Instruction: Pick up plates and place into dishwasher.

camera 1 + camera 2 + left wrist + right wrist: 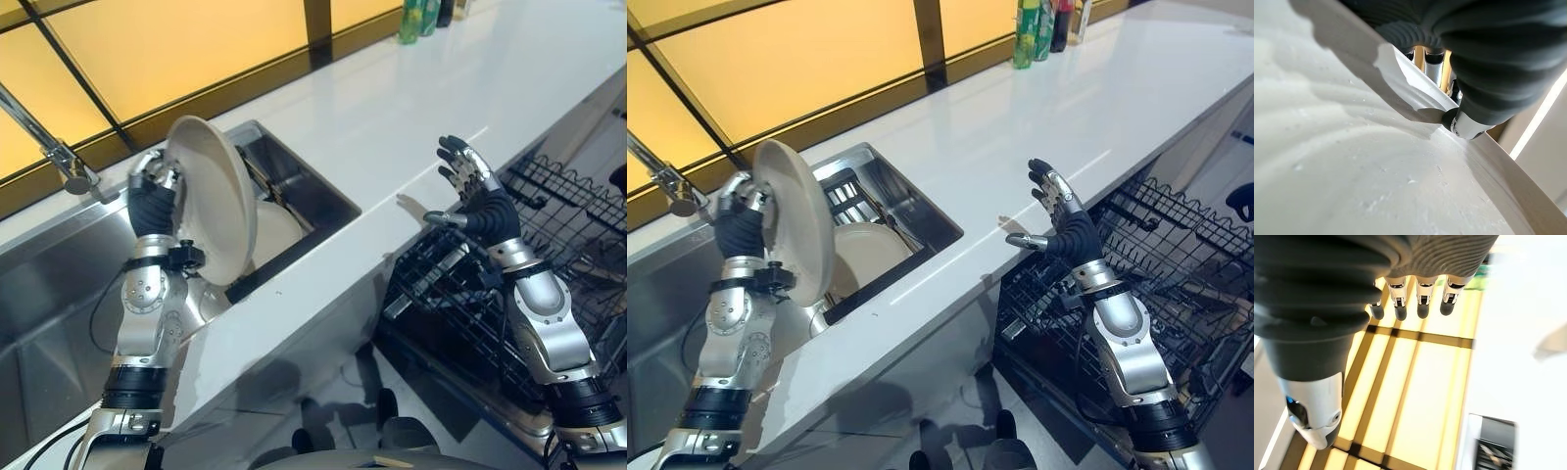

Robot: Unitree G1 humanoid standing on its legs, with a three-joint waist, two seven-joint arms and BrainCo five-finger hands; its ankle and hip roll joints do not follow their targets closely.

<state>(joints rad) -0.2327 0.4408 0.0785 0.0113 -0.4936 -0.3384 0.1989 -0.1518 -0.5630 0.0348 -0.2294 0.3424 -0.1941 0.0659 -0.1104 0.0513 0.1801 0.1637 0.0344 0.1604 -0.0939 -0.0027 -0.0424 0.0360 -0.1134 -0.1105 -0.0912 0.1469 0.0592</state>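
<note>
So the left hand (pixel 152 191) is up at the left of the frame with its fingers curled round the rim of a cream plate (pixel 211 201), gripping it on edge so it stands nearly upright above the sink (pixel 294 186). The left wrist view backs that up: the plate's pale surface sits right under the hand and the thumb (pixel 1464 125) is pressed on the rim. Down in the sink, just right of the held plate, there's another plate (pixel 274 235) lying in the basin, partly hidden behind the first one. The tap (pixel 59 157) pokes in from the upper left. The right hand (pixel 475 191) is off at the right of centre, held up in the air past the front edge of the white counter (pixel 411 108), fingers straight and spread, thumb sticking out sideways, holding nothing. Below and behind it, lower right of the frame, is the dishwasher's black wire rack (pixel 549 215), pulled out. A couple of green bottles (pixel 416 20) stand at the top edge on the far end of the counter.
</note>
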